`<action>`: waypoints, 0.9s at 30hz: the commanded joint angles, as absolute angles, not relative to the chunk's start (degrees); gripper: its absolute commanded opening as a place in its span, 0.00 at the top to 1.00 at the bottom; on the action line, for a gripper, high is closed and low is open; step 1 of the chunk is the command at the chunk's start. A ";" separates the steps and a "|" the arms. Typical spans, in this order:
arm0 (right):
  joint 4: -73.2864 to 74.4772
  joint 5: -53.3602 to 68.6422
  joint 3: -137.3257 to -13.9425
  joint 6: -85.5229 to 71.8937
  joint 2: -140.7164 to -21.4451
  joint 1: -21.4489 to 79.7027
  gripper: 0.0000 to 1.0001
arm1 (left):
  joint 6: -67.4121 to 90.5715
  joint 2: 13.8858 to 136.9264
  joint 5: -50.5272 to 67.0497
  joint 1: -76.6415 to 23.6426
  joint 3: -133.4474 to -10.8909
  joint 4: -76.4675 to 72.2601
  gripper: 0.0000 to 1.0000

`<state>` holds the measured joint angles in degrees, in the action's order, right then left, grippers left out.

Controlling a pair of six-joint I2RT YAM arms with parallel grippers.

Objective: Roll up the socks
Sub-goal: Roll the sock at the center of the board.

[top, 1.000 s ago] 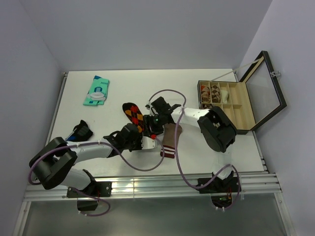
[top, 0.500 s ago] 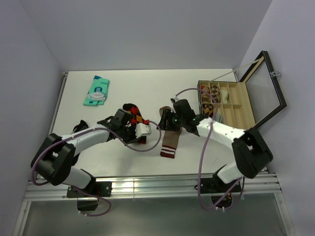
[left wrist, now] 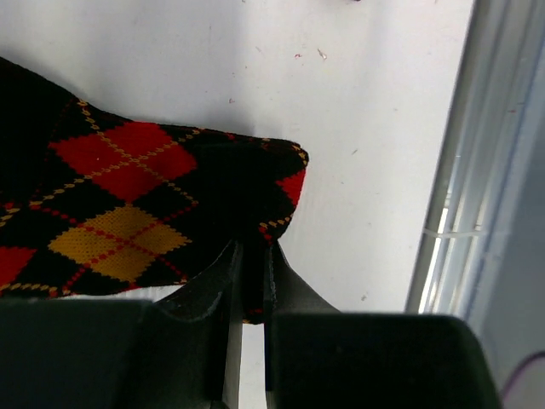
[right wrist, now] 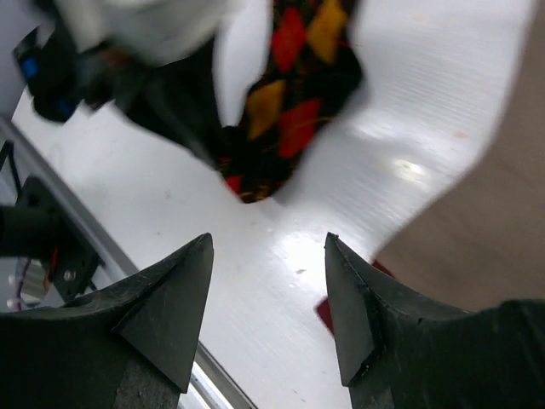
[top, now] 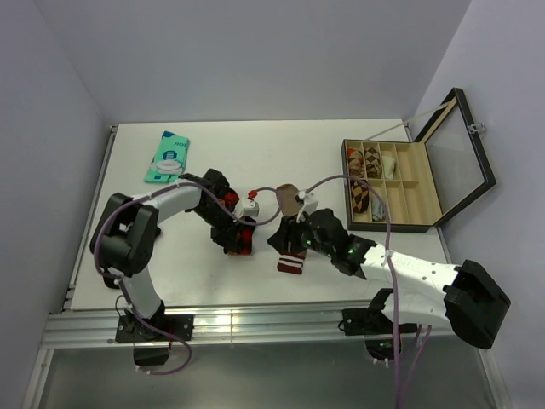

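The black argyle sock (top: 244, 238) lies bunched left of the table's centre. In the left wrist view its red and yellow diamonds (left wrist: 128, 204) spread up and left from my jaws. My left gripper (top: 238, 245) (left wrist: 252, 256) is shut on that sock's edge. The tan-brown sock (top: 289, 198) lies just to the right, its maroon striped cuff (top: 291, 264) toward the near edge. My right gripper (top: 283, 239) (right wrist: 268, 243) hovers open between the two socks, holding nothing. In its view the argyle sock (right wrist: 294, 94) is ahead and the brown sock (right wrist: 485, 221) is at the right.
A teal flat packet (top: 168, 157) lies at the back left. A wooden compartment box (top: 400, 183) with its glass lid (top: 460, 153) raised stands at the right. The table's near edge and metal rails (top: 255, 319) run just below the socks.
My left arm has swung round and kept hold of the argyle sock. The right gripper has risen, moved a little to the right and opened wider.
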<state>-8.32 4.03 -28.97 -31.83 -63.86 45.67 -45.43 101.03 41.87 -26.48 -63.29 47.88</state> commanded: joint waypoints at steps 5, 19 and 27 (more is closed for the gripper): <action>-29.05 -0.27 -24.18 -20.05 -63.19 55.63 0.37 | -51.32 112.58 52.37 -21.98 -71.79 64.94 1.00; -37.17 5.45 -29.00 -15.21 -81.02 57.48 0.40 | -53.35 127.27 55.81 -19.77 -80.77 78.31 1.00; -41.48 6.85 -32.60 -15.29 -89.55 57.66 0.40 | -46.07 125.77 51.77 -19.69 -78.75 71.99 1.00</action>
<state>-35.97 6.24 -29.95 -16.45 -87.31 57.17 -48.77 127.17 54.52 -19.73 -79.31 75.16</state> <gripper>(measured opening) 0.602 0.139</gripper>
